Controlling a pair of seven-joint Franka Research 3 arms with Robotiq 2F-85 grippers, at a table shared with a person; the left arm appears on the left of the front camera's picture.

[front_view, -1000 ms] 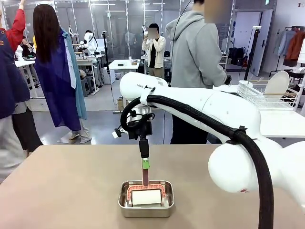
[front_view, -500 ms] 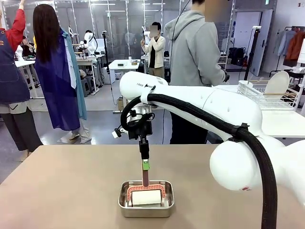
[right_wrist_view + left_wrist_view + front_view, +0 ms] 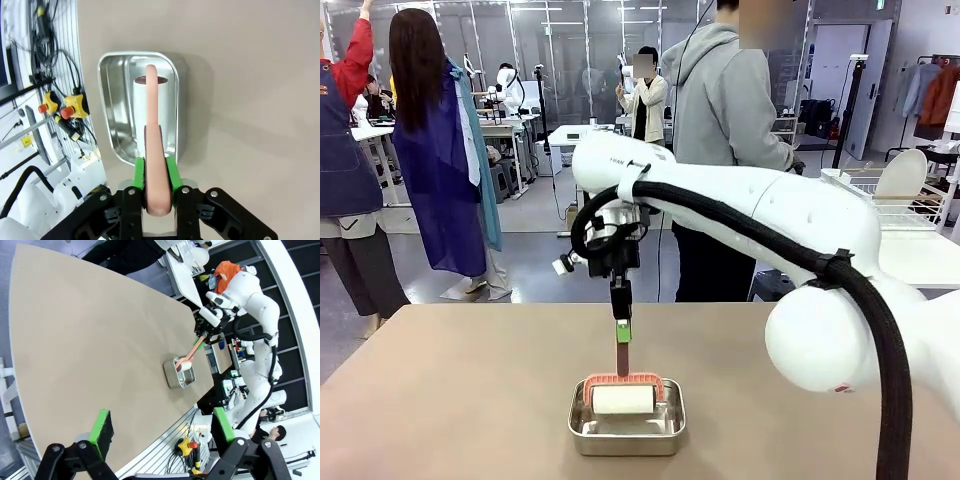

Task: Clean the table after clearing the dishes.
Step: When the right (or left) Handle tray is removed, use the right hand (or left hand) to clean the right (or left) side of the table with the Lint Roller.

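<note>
Our right claw (image 3: pixel 622 335) is clamped on the pink handle of the lint roller (image 3: pixel 623 398), whose white roll sits about at rim height in the small steel pan (image 3: pixel 578 430), near the robot-side edge of the taupe surface (image 3: pixel 450 400). Our left claw (image 3: pixel 162 427) hangs with its fingers apart over that edge, holding nothing and well away from the pan. As we judge it, the step is to carry the roller out to the surface. We should raise it straight up until the roll clears the rim, or the pan may tip or drag. Then we lay the roll flat, its axis level with the surface, and press lightly and evenly in overlapping strips.
</note>
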